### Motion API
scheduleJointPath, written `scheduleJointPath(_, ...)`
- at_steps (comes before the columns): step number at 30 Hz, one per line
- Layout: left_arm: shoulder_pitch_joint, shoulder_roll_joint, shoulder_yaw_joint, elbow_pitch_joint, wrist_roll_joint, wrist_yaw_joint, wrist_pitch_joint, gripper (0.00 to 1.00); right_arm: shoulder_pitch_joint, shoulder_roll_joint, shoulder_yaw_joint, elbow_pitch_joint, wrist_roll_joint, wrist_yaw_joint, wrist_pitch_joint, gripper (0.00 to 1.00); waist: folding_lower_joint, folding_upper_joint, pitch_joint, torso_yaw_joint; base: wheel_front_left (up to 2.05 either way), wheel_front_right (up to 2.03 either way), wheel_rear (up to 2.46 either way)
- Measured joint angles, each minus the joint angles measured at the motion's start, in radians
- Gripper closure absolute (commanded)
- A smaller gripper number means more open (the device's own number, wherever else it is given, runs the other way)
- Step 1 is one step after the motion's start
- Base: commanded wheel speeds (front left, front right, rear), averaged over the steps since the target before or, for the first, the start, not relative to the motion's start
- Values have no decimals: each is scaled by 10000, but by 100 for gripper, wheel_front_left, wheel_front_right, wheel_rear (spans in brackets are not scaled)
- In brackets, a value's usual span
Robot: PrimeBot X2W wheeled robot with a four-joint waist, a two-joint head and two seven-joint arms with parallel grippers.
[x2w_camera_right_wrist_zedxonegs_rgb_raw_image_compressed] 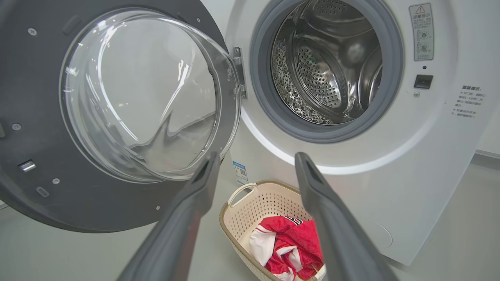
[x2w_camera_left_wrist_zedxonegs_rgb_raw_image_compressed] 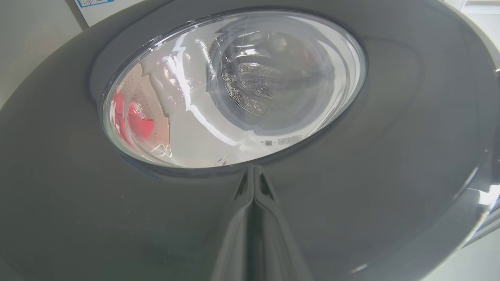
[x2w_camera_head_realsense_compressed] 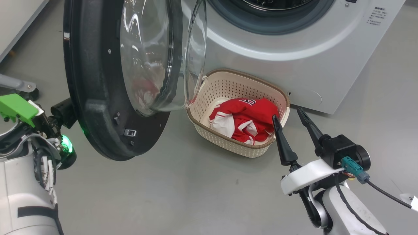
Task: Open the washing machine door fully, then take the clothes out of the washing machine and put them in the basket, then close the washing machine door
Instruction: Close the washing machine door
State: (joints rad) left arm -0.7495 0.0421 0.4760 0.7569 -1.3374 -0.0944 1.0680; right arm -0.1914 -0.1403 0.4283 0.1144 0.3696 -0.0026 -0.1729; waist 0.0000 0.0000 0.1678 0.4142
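The washing machine door (x2w_camera_head_realsense_compressed: 94,107) stands swung open on the left, its glass bowl (x2w_camera_head_realsense_compressed: 156,55) facing the white washing machine (x2w_camera_head_realsense_compressed: 294,62). The steel drum (x2w_camera_right_wrist_zedxonegs_rgb_raw_image_compressed: 328,66) looks bare. Red-and-white clothes (x2w_camera_head_realsense_compressed: 246,119) lie in the cream basket (x2w_camera_head_realsense_compressed: 225,85) on the floor below the opening. My right gripper (x2w_camera_head_realsense_compressed: 288,117) hovers open and empty at the basket's right rim; its fingers (x2w_camera_right_wrist_zedxonegs_rgb_raw_image_compressed: 195,203) frame the basket (x2w_camera_right_wrist_zedxonegs_rgb_raw_image_compressed: 242,210) and clothes (x2w_camera_right_wrist_zedxonegs_rgb_raw_image_compressed: 289,242). My left gripper (x2w_camera_left_wrist_zedxonegs_rgb_raw_image_compressed: 253,171) is shut with nothing in it, its tips at the door's outer face (x2w_camera_left_wrist_zedxonegs_rgb_raw_image_compressed: 371,175) just under the window.
Grey floor (x2w_camera_head_realsense_compressed: 183,189) spreads in front of the machine. My left arm (x2w_camera_head_realsense_compressed: 29,130) sits behind the open door, at its outer side. A pale cabinet (x2w_camera_head_realsense_compressed: 16,23) and a grey metal leg (x2w_camera_head_realsense_compressed: 16,84) stand far left. A blue sticker (x2w_camera_right_wrist_zedxonegs_rgb_raw_image_compressed: 239,171) marks the washer front.
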Motion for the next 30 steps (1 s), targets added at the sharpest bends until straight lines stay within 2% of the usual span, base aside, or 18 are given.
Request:
scheduleJointPath(10, 666, -88, -251, -777, -8, 33, 307, 100, 157, 59, 8, 15, 73, -21, -2, 0, 0, 0, -126, -24, 0, 0, 0)
scheduleJointPath(22, 1243, -203, -560, -1843, -90, 267, 364, 100, 166, 81, 27, 21, 77, -88, -15, 0, 0, 0, -136, -76, 0, 0, 0)
scheduleJointPath(26, 1604, -215, -694, -2320, 355, 132, -100, 100, 167, 82, 29, 33, 79, -88, -92, 0, 0, 0, -140, -90, 0, 0, 0)
scheduleJointPath(30, 2202, -48, -986, -2784, 1601, -84, -999, 100, 173, 81, 12, 98, 86, -88, -104, 0, 0, 0, -179, -94, 0, 0, 0)
